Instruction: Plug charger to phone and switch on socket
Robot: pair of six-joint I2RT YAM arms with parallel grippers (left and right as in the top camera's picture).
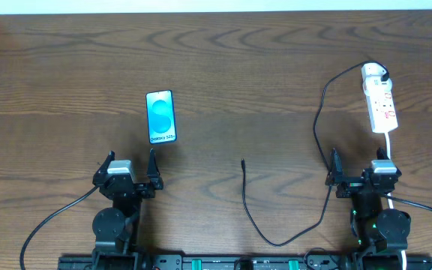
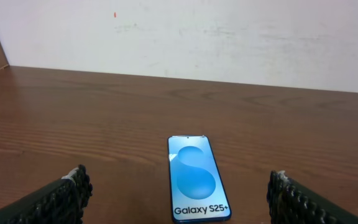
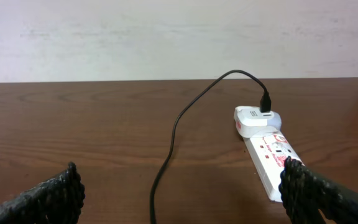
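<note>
The phone [image 2: 197, 178] lies flat on the brown wooden surface [image 2: 73, 112] at the lower centre of the frame. Its blue screen faces up and reads "Galaxy S25+" near the bottom edge. The left hand [image 2: 179, 190] is spread wide, its dark textured fingers [image 2: 61, 202] in the two lower corners, clear of the phone. A pale wall [image 2: 197, 37] fills the top.

Evenly lit, diffuse, no hard shadows in any view. Seeing a soft sheen on the worktop [image 1: 223, 60] toward the far side from overhead. Reads sharp on the phone [image 2: 199, 180] from the left wrist, lettering legible, no glare on the screen. Blows out slightly on the white power strip [image 1: 379, 105] overhead, smearing the red markings. Goes soft and dark on the end effector fingers [image 3: 48, 199] at the lower corners of both wrist views.
</note>
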